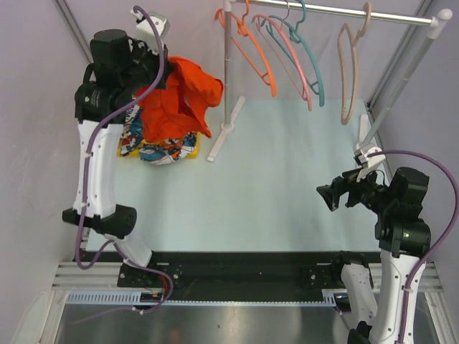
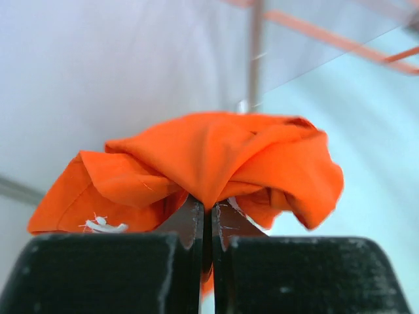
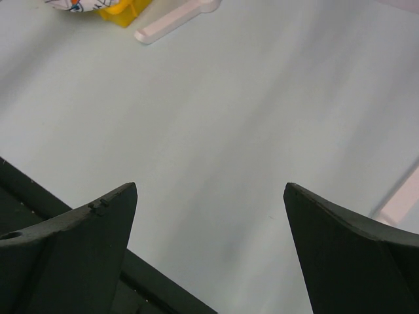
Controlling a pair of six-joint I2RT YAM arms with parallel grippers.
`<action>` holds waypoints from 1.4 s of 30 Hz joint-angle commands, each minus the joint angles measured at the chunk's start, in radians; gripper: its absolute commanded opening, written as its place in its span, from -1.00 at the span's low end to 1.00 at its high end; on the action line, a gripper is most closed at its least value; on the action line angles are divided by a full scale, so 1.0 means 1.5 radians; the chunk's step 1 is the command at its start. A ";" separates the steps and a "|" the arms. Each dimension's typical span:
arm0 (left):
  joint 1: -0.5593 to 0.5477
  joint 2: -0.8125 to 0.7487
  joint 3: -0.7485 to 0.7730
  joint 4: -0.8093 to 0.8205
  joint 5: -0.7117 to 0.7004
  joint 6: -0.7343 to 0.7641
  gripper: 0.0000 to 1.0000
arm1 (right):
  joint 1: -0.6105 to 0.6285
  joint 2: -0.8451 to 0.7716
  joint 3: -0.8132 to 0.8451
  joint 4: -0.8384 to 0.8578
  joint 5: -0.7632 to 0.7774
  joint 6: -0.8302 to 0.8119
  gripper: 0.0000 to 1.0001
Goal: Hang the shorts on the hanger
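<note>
Top view: your pale table (image 1: 272,172) sits between lilac walls (image 1: 29,143); shorts (image 1: 188,92) at 11 o'clock, beige hanger (image 1: 349,72) on the rail (image 1: 344,11) at 1. Left wrist: left gripper (image 2: 207,210) clamps the shorts. Right wrist: right gripper (image 3: 209,196) gapes above the table.

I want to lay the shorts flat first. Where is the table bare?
Bare: the middle of the table, from the rack foot to the right gripper, and forward to the black rail. Crowded: far-left corner, with the clothes pile and left gripper pinching the shorts.
</note>
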 commanded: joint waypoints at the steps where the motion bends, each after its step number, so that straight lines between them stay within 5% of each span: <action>1: -0.061 -0.065 0.015 0.059 0.067 -0.052 -1.00 | -0.002 -0.008 0.039 -0.034 -0.076 -0.047 0.99; 6: -0.182 -0.100 0.003 0.073 0.028 -0.017 -0.99 | -0.002 -0.016 0.049 -0.054 -0.115 -0.064 1.00; 10: -0.289 -0.119 -0.101 0.068 -0.023 0.038 -1.00 | -0.002 -0.019 0.060 -0.067 -0.124 -0.078 1.00; 14: -0.295 -0.096 -0.150 0.047 -0.002 0.003 -0.99 | -0.002 -0.021 0.066 -0.093 -0.118 -0.112 0.99; 19: -0.297 -0.044 -0.175 -0.057 0.152 0.082 -0.98 | -0.002 -0.026 0.073 -0.124 -0.117 -0.152 1.00; 25: -0.284 0.017 -0.289 -0.059 0.141 0.106 -0.84 | -0.002 -0.017 0.072 -0.184 -0.101 -0.253 0.99; 37: -0.192 0.246 -0.203 -0.077 0.237 0.089 -0.26 | 0.015 0.008 -0.030 -0.257 -0.070 -0.480 0.99; 40: -0.160 0.242 -0.215 -0.087 0.282 0.104 0.07 | 0.058 0.035 -0.053 -0.253 -0.041 -0.520 0.99; 42: -0.133 0.197 -0.261 -0.081 0.334 0.119 0.52 | 0.129 0.062 -0.066 -0.221 -0.012 -0.501 1.00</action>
